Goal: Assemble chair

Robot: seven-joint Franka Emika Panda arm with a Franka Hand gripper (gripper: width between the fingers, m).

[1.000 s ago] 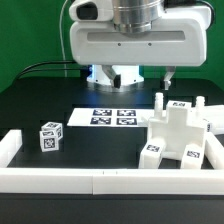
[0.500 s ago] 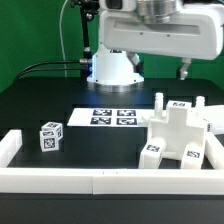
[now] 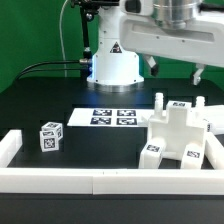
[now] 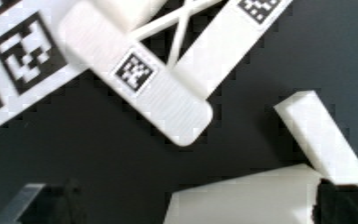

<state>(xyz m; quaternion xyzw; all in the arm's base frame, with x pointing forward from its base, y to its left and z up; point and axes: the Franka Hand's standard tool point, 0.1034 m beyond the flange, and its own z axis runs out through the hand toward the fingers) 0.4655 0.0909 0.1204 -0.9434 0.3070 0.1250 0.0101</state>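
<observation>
The loose white chair parts (image 3: 172, 132) lie piled at the exterior view's right, several with marker tags, two pegs standing up. Two small white tagged cubes sit together at the left. My gripper (image 3: 176, 72) hangs high above the pile, behind it, with its fingers spread. In the wrist view the gripper (image 4: 197, 205) is open and holds nothing. Its dark fingers (image 4: 34, 205) stand wide apart at the picture's edge. Below them lie a flat white part (image 4: 274, 198), a long tagged slat (image 4: 158, 78) and a short bar (image 4: 327, 140).
The marker board (image 3: 115, 117) lies flat mid-table. A low white wall (image 3: 90, 180) runs along the front and up both sides. The robot's white base (image 3: 115, 68) stands at the back. The table (image 3: 50, 100) is black.
The arm and gripper have moved steadily toward the exterior view's right, from over the marker board to over the parts pile. The parts and the cubes have not moved.
</observation>
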